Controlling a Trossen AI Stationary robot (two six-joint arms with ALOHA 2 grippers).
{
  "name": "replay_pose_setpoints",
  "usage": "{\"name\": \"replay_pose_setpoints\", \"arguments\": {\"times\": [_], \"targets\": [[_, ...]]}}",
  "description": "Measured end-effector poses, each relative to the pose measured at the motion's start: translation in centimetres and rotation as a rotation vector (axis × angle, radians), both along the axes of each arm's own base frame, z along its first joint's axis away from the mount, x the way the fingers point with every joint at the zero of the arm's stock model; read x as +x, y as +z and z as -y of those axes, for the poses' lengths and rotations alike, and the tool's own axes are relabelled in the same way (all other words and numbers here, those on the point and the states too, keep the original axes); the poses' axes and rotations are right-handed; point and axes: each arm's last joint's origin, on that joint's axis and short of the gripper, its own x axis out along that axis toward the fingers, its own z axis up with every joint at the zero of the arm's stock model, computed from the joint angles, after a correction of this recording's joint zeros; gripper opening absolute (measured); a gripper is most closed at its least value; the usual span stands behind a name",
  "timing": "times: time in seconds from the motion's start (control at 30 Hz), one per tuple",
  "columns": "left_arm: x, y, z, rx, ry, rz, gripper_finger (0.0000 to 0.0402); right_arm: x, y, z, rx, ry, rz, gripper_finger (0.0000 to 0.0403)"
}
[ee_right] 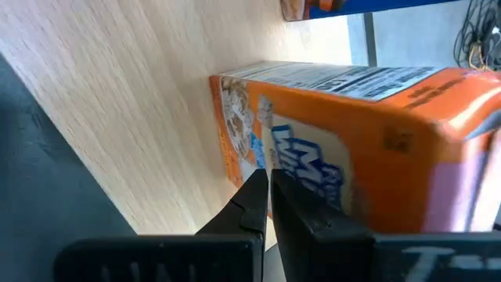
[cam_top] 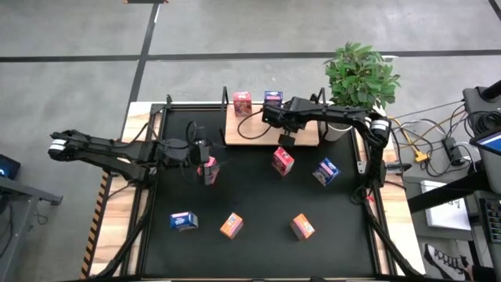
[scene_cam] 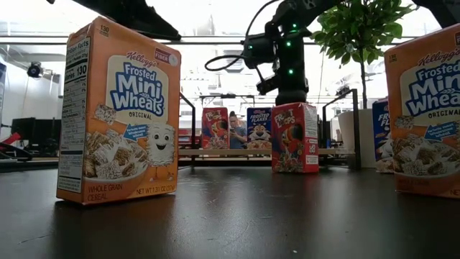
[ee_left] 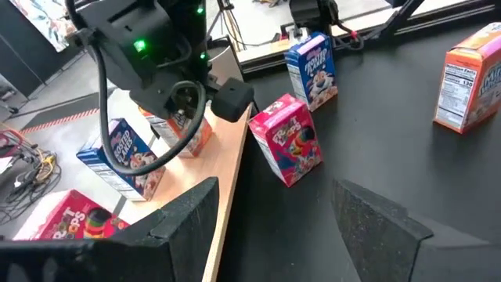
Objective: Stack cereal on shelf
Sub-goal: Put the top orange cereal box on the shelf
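Observation:
The shelf (cam_top: 258,135), a light-wood board, lies at the table's far middle. A red cereal box (cam_top: 243,102) and a blue one (cam_top: 273,98) stand on it. An orange box (ee_left: 194,135) stands by its far edge, under my right gripper (ee_right: 268,176), which is shut. My left gripper (ee_left: 274,192) hangs open above the table's left part with nothing between its fingers. In the high view a pink box (cam_top: 210,169) shows just below it. More boxes stand on the black table: red (cam_top: 282,160), blue (cam_top: 326,171), blue (cam_top: 184,222), orange (cam_top: 231,225), orange (cam_top: 302,226). My right gripper comes slanting down from above with its shut fingertips (ee_right: 254,192) in front of the orange box's printed front (ee_right: 305,157). Whether they touch it I cannot tell. The box rests on the shelf's wood (ee_right: 117,102).
A potted plant (cam_top: 360,74) stands at the far right corner beside the shelf. A black cable (cam_top: 249,129) hangs in a loop above the shelf's left part. Thin black frame posts (scene_cam: 353,129) rise at the shelf's ends. The black table between the scattered boxes is bare.

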Motion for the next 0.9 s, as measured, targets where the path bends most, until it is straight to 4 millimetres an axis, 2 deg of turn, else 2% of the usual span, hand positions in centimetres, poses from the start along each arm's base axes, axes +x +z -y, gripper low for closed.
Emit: {"name": "replay_pose_setpoints", "arguments": {"times": [0.3,0.57,0.67,0.8,0.9], "targets": [[0.1,0.2,0.0,0.024,-0.009,0.015,0.023,-0.8,-0.5,1.4,0.005,-0.039,-0.014,0.0009],[0.1,0.2,0.0,0.024,-0.01,0.01,0.023,-1.1,-0.5,1.6,0.011,-0.028,-0.024,0.0009],[0.0,0.1,0.0,0.024,-0.009,0.004,0.023,-1.2,0.5,1.3,0.036,-0.041,0.0,0.0009],[0.0,0.1,0.0,0.021,-0.008,0.001,0.023,-0.9,2.2,0.4,0.162,-0.015,0.124,0.0009],[0.0,0.1,0.0,0.016,-0.006,0.003,0.023,-0.4,3.0,0.1,0.154,0.015,0.22,0.0009]]}}
